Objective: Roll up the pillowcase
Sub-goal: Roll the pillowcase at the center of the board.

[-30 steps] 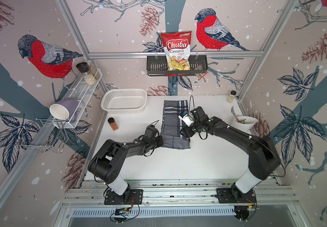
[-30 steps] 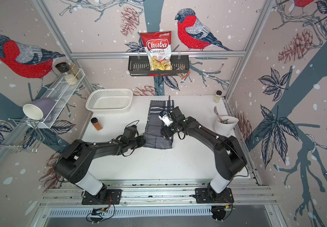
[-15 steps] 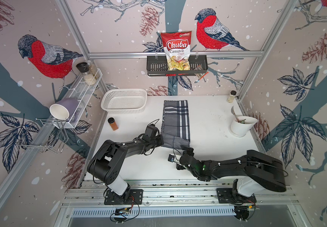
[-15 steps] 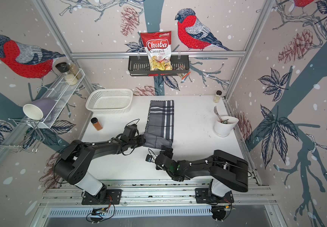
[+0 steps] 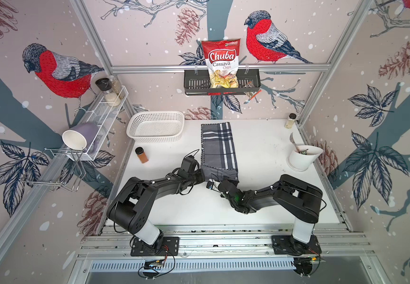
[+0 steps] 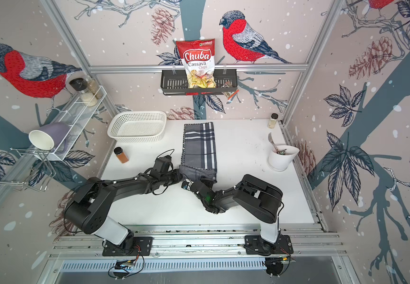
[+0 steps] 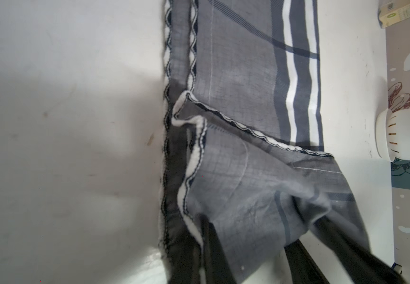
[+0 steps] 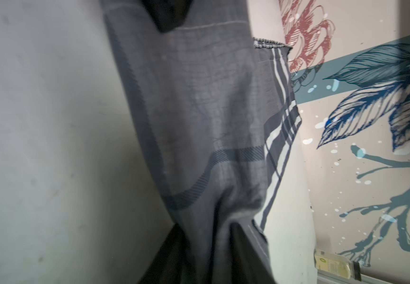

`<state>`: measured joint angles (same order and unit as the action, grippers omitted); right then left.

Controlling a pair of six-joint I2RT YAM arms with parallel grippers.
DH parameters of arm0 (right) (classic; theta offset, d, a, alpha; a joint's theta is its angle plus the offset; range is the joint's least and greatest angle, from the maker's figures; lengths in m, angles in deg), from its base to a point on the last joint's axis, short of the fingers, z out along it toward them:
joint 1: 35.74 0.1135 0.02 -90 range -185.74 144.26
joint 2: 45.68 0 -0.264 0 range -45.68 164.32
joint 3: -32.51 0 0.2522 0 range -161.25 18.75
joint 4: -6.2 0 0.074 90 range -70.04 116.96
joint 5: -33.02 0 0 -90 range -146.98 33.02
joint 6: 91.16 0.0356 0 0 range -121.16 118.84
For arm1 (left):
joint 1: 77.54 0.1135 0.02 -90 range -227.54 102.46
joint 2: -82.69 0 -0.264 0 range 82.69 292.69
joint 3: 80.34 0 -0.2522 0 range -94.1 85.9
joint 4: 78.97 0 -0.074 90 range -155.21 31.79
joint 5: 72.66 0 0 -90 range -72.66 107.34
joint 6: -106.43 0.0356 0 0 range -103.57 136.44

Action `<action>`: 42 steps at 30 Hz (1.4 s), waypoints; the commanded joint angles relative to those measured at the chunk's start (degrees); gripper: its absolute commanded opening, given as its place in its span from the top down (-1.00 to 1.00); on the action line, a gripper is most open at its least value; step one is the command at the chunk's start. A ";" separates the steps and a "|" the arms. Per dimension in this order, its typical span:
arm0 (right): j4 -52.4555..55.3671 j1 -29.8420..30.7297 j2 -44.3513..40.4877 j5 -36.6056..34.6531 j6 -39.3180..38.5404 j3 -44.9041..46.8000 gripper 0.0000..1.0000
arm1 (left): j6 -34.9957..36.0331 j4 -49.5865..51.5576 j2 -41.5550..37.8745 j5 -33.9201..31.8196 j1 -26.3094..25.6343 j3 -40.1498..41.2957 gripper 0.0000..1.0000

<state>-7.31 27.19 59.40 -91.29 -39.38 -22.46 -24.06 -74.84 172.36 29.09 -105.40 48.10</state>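
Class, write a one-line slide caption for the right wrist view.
Right pincer pinching one end of the grey plaid pillowcase on the white table.

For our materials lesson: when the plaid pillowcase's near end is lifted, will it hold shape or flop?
Probably floppy: the pillowcase bunches and creases where it is pinched. Likely thin and light: stripes show faintly through its turned-over end.

Both top views hang high over the front edge, looking down toward the back wall (image 5: 149,93), so they share the whole surface (image 5: 260,152). Wrist cams sit way closer, each right up against the pillowcase (image 7: 236,73), both catching its near end.
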 commanded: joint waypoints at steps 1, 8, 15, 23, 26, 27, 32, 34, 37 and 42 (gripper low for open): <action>11.29 -0.72 -4.19 11.85 8.22 -1.90 1.00 | -0.97 1.93 -2.21 -1.84 0.58 0.20 -0.73; 32.27 -3.55 -9.50 28.70 18.04 -7.69 1.00 | -5.18 1.33 -11.06 0.06 7.53 5.06 -0.90; 49.41 -9.31 -9.16 50.04 23.01 -15.44 1.00 | -1.22 6.03 -20.73 -4.41 8.72 6.83 -0.90; 71.54 -18.23 0.93 70.57 16.88 -31.50 1.00 | 1.60 0.22 -24.16 1.05 8.70 11.26 -0.90; 77.21 -20.55 4.37 72.45 14.76 -37.13 1.00 | 3.00 -2.67 -25.93 3.78 8.16 12.32 -0.87; 78.39 -21.38 5.16 73.07 14.64 -38.61 1.00 | 3.50 -3.40 -26.69 4.33 7.93 12.47 -0.78; 86.67 -23.88 11.59 77.33 11.51 -47.78 1.00 | 6.25 -7.39 -30.05 6.85 6.86 13.00 -0.38; 89.38 -24.50 14.81 77.90 10.15 -50.88 1.00 | 6.76 -9.73 -30.13 7.77 6.67 13.60 -0.41; 92.72 -25.09 19.70 77.46 8.87 -55.62 1.00 | 7.40 -13.41 -27.24 9.14 6.34 14.14 -0.59; 98.06 -25.67 25.63 77.02 7.63 -65.23 1.00 | 7.93 -17.33 -19.75 7.20 3.85 13.10 -0.62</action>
<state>85.06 1.51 83.42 -15.49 -29.57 -84.27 -17.61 -86.46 150.35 36.70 -100.57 61.81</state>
